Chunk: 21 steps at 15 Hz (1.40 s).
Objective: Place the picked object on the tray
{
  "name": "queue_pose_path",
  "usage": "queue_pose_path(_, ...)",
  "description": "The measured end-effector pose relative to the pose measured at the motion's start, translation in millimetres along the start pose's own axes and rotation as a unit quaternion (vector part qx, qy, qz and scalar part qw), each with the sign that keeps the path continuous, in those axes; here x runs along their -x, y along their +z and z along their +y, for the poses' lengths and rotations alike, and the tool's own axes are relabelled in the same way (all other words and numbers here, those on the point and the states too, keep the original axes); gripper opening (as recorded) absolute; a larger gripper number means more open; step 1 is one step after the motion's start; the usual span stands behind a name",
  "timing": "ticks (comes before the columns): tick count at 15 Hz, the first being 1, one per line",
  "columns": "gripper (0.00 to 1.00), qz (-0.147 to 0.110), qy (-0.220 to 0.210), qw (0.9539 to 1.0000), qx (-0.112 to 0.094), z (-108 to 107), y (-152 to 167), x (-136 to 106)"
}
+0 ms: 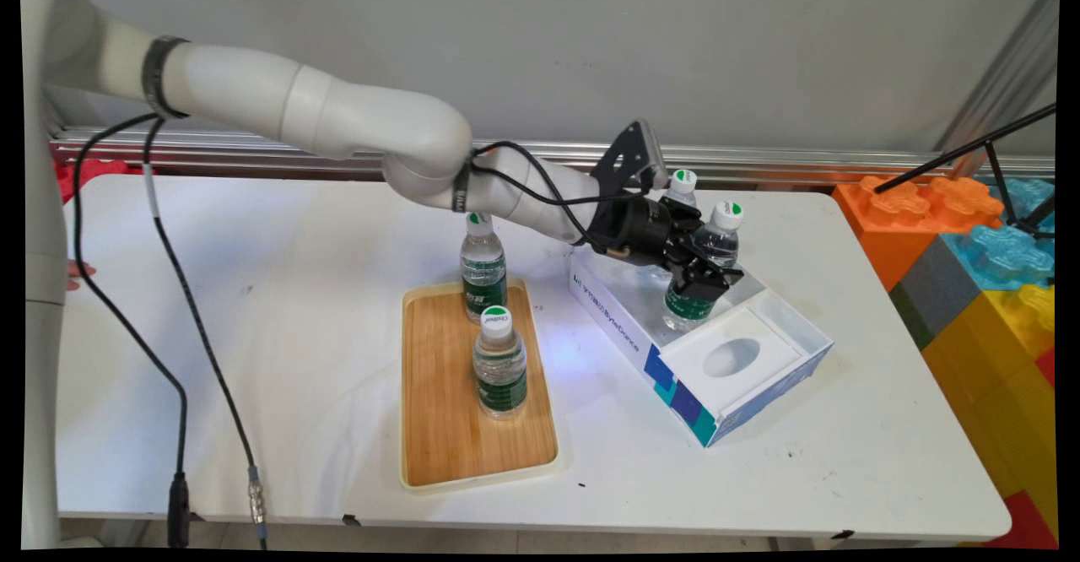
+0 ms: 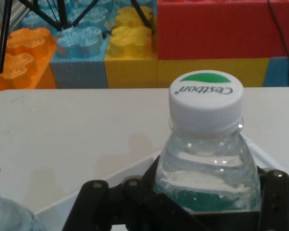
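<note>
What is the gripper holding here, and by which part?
The gripper is shut on a water bottle standing in the open box, gripping its body below the shoulder, around the green label.

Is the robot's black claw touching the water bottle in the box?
Touching. The hand view shows the gripper with its black fingers pressed against both sides of the water bottle, no gap between them. The main view agrees.

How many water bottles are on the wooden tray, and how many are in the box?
Looks done: a far water bottle and a near water bottle stand on the wooden tray. In hand: the gripper grips a third bottle in the white box. Left: a fourth bottle stands behind it.
</note>
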<state>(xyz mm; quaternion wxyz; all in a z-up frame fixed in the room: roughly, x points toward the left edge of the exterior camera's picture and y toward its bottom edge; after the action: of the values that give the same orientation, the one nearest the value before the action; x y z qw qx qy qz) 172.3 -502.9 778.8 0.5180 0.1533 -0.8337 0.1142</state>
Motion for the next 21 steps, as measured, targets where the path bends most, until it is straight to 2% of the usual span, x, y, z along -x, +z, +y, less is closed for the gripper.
queue_pose_path(5,0.0,0.027,0.011,0.9996,0.005,17,-27,-23)
queue_pose_path(13,0.0,0.075,0.023,0.9966,0.023,59,-89,-64)
queue_pose_path(21,0.0,0.096,0.034,0.9936,0.048,100,-158,-76)
